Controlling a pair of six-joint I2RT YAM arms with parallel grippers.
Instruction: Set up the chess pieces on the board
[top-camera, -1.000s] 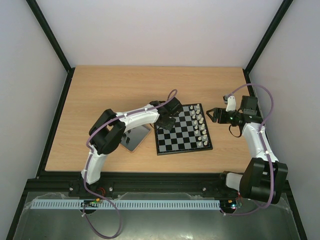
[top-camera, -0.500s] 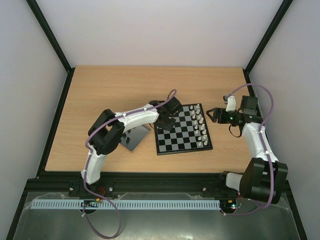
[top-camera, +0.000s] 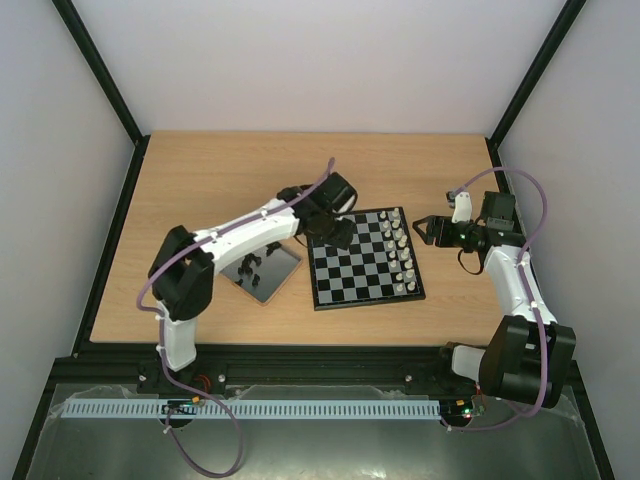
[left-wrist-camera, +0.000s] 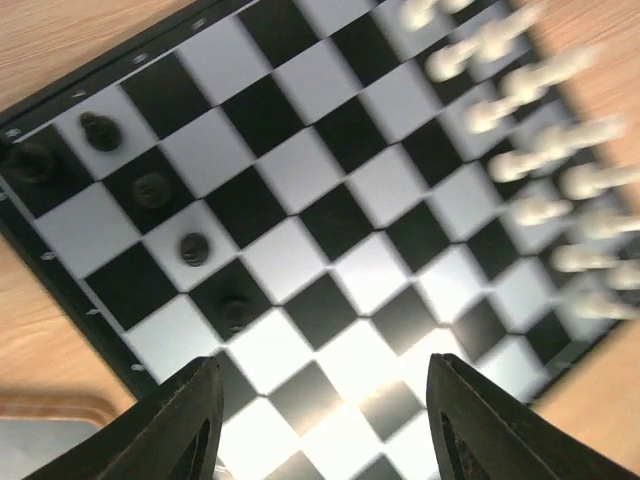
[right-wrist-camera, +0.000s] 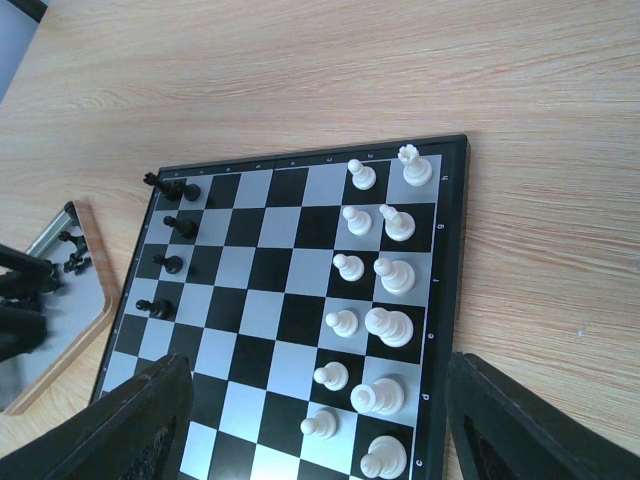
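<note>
The board (top-camera: 352, 276) lies at mid-table. White chess pieces (top-camera: 401, 250) fill its two right-hand columns (right-wrist-camera: 394, 272). Several black chess pieces (right-wrist-camera: 171, 264) stand along its left edge, seen close in the left wrist view (left-wrist-camera: 150, 188). More black pieces (top-camera: 249, 265) lie in the grey tray (top-camera: 275, 285). My left gripper (top-camera: 336, 231) hovers over the board's far left part, open, its fingers (left-wrist-camera: 190, 420) with only squares between them. My right gripper (top-camera: 421, 228) hangs just right of the board, open and holding nothing (right-wrist-camera: 320, 430).
The wood-rimmed tray (right-wrist-camera: 96, 305) sits against the board's left side. Bare wooden table (top-camera: 230, 175) lies behind and left of the board. Black frame posts stand at the table's far corners.
My left gripper has gone from shut to open and lifted back from the board's left edge. Its elbow has swung left, uncovering the tray. The right arm has not moved.
</note>
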